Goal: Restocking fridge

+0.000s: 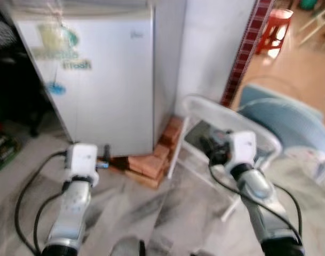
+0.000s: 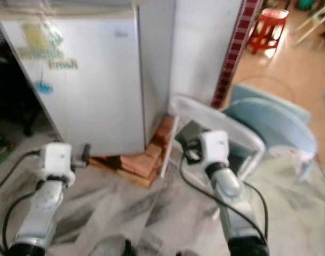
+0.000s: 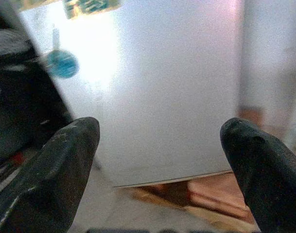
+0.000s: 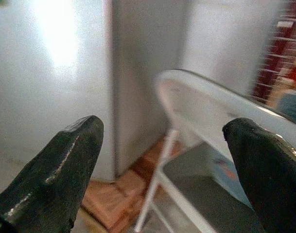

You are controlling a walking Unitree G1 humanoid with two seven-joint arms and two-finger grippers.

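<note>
fridge (image 1: pixel 93 80) fills the upper left of the head frames, a small white box with its door shut, a green and blue sticker (image 1: pixel 61 50) near the door's top left and a blue dot sticker lower down. it stands on a stack of reddish bricks (image 1: pixel 151 160) showing at its lower right corner. a dark object (image 1: pixel 7 96) runs down the far left edge. right of the fridge a pale wall (image 1: pixel 210 48) rises, with a dark red patterned strip (image 1: pixel 245 48) slanting beside it. a white folding chair (image 1: pixel 226 133) leans in the centre right, and a pale blue fan-like shape (image 1: pixel 285 120) lies behind it. a red stool (image 1: pixel 274 29) sits in the upper right corner on a tan floor. the grey marbled floor (image 1: pixel 151 213) takes the lower frame.

left gripper (image 3: pixel 162 160) is held low in front of the fridge door, its two black fingers (image 3: pixel 65 165) spread wide with nothing between them. right gripper (image 4: pixel 167 165) points toward the fridge's right edge and the chair, its fingers (image 4: pixel 60 165) likewise spread apart and empty. both silver arms reach up from the bottom of the frame, black cables (image 1: pixel 23 197) looping beside them. the whole scene is slightly blurred.
</note>
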